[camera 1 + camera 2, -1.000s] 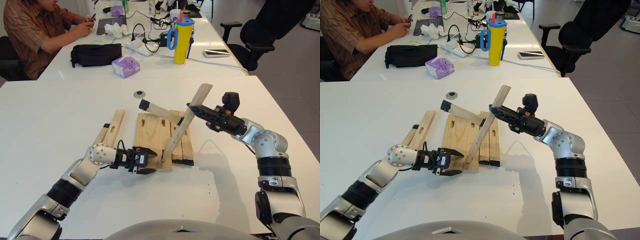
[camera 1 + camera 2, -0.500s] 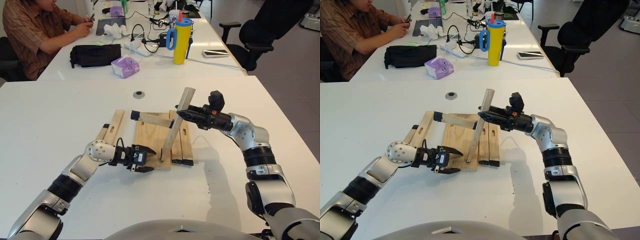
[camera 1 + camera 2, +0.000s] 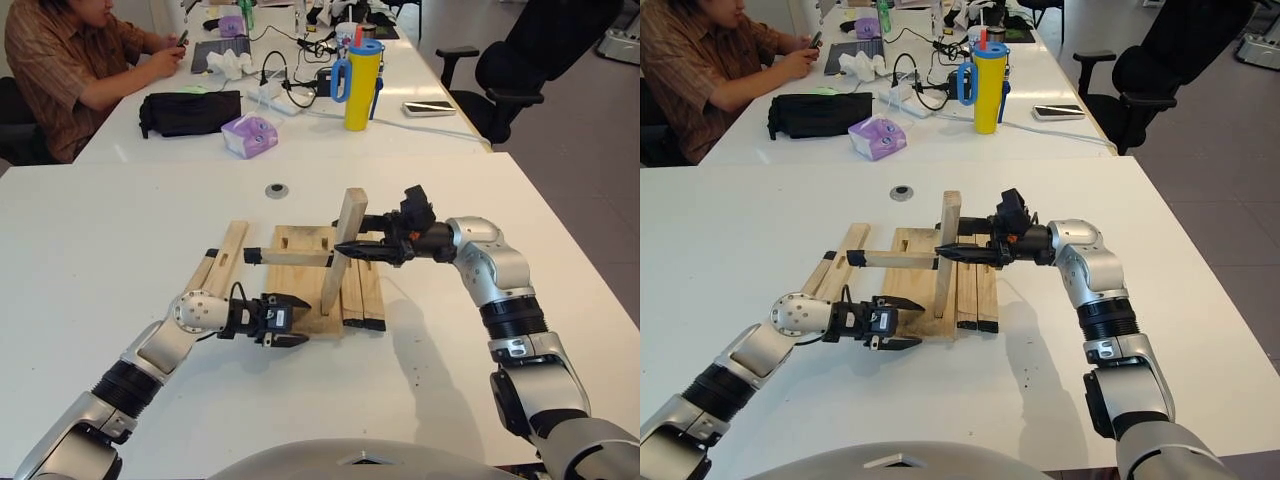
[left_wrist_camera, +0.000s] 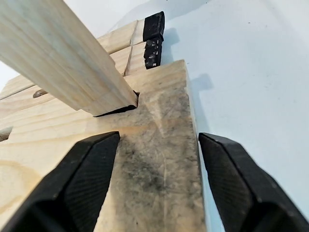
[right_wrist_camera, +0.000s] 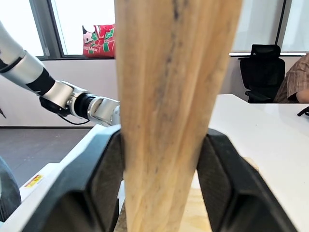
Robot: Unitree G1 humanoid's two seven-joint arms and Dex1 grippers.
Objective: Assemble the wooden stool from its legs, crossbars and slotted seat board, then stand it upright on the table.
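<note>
The slotted seat board (image 3: 300, 285) lies flat on the white table. A wooden leg (image 3: 343, 245) stands nearly upright with its foot in a slot at the board's near edge (image 4: 118, 104). A crossbar (image 3: 290, 258) sticks out level from it towards my left. My right gripper (image 3: 342, 250) is shut on the leg at mid height; its fingers (image 5: 101, 164) flank the wood (image 5: 174, 96). My left gripper (image 3: 297, 322) is open at the board's near left corner, and its fingers (image 4: 91, 169) straddle the board's edge (image 4: 159, 164).
A slotted leg pair (image 3: 222, 258) lies left of the board. More legs with black caps (image 3: 366, 300) lie along its right side. A round grommet (image 3: 276, 190) sits behind. The far table holds a yellow bottle (image 3: 362, 85), a black bag (image 3: 190, 108) and tissues (image 3: 250, 133).
My right arm has swung the leg from a steep tilt to nearly upright and moved left with it. The crossbar has dropped to level. My left gripper has stayed at the board's corner.
</note>
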